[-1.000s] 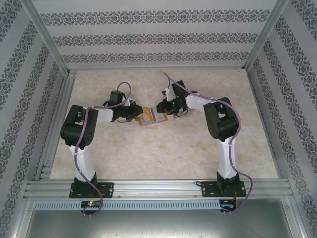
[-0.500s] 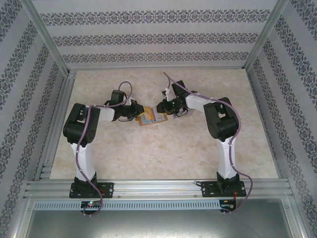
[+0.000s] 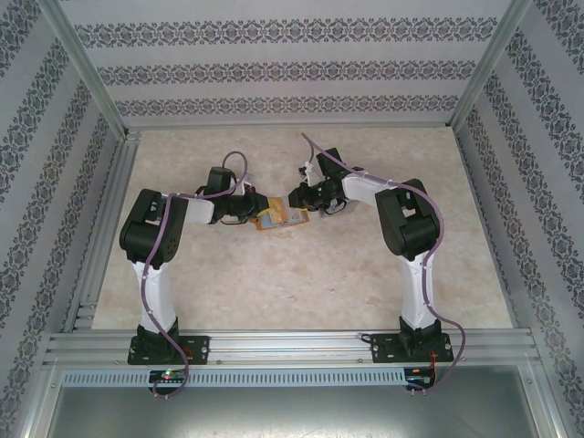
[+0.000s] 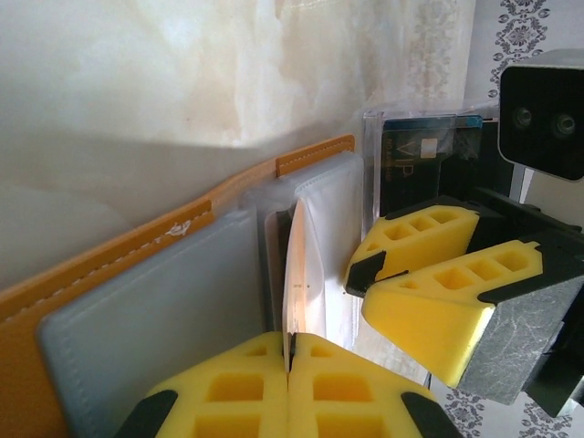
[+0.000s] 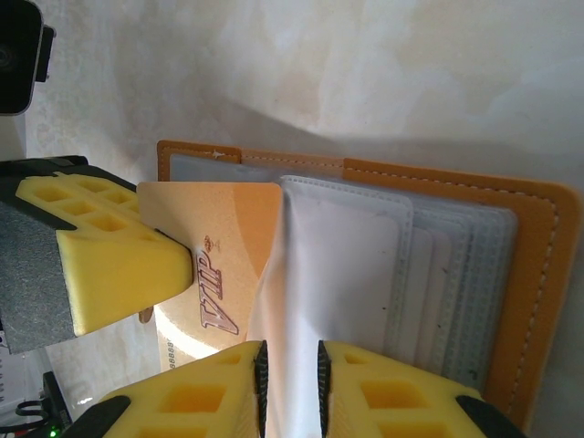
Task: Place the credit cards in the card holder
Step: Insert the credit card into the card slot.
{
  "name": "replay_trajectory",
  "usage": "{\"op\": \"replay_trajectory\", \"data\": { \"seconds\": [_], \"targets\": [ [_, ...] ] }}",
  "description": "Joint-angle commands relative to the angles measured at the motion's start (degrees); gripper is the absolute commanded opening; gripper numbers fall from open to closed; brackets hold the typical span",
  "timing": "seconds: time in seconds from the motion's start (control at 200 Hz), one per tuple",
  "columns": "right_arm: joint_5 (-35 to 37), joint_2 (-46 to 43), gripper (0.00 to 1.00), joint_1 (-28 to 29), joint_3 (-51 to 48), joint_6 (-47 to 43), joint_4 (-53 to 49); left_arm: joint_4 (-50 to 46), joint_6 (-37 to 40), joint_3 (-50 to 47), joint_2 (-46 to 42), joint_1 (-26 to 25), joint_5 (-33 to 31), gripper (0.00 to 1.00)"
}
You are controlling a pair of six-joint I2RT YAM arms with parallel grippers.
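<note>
The orange-tan card holder (image 3: 274, 221) lies open on the table between both arms, its grey-blue pockets (image 4: 155, 310) facing up. My left gripper (image 4: 292, 339) is shut on a pale cream credit card (image 5: 224, 237) printed "VIP". The card stands on edge, its front end at a pocket mouth in the middle of the holder. My right gripper (image 5: 290, 351) is part open around a white translucent sleeve flap (image 5: 310, 265) of the holder. From above, the left gripper (image 3: 256, 208) and the right gripper (image 3: 296, 201) meet over the holder.
A clear-walled case with a dark card (image 4: 422, 146) stands just beyond the holder, behind the right gripper's fingers (image 4: 429, 242). The marble-patterned tabletop (image 3: 301, 274) is bounded by metal rails and patterned walls.
The left arm has shifted slightly right toward the holder, keeping the card in its jaws. The right arm has held still around the sleeve flap.
</note>
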Motion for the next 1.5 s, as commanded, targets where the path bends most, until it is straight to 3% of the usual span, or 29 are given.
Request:
{"op": "replay_trajectory", "data": {
  "seconds": [0.0,0.67,1.299,1.494],
  "targets": [
    [2.3,0.54,0.26,-0.4,-0.49,-0.69,-3.32,-1.41,0.76,-0.53,0.08,-1.32,0.61,0.0],
    [2.35,0.36,0.26,-0.22,-0.97,-0.87,-3.15,-4.92,0.26,-4.45,-2.94,-1.33,-2.72,0.0],
    [2.3,0.31,0.26,-0.05,-1.08,-0.69,-3.12,0.66,-4.92,-3.6,-0.12,-1.45,-1.92,0.0],
    [2.56,0.2,0.26,-0.14,-1.06,-0.94,-3.46,-4.06,-7.24,-3.7,-0.99,-1.62,-3.23,0.0]
  ]
}}
